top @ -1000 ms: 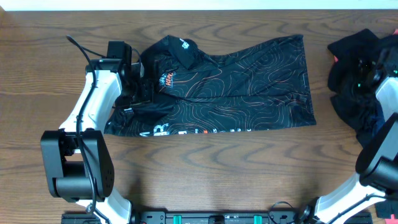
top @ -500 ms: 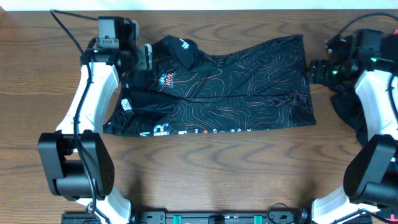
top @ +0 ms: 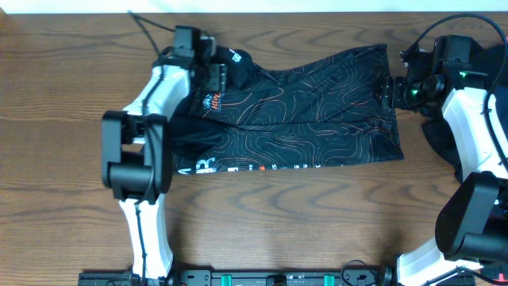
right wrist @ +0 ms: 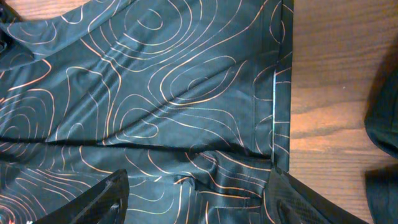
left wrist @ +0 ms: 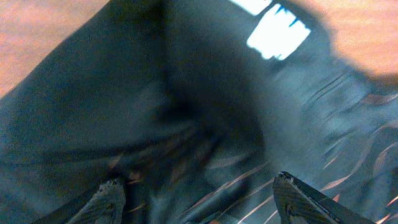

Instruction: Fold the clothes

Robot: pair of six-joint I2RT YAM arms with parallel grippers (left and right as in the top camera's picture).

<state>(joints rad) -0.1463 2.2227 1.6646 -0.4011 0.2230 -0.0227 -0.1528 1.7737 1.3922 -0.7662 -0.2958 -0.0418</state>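
- Wooden table (top: 48,119): dark brown, its grain running from 9 o'clock to 3 o'clock, filling nearly the whole overhead view.
- Pale strip (top: 262,5): a thin light band beyond the table's far edge, along 12 o'clock.
- Black bar (top: 262,279): lies along the table's near edge at 6 o'clock and carries small green fittings.
- Right wrist view: bare wood at 3 o'clock, warmly lit.
- Left wrist view: blurred wood at 10 and 2 o'clock.
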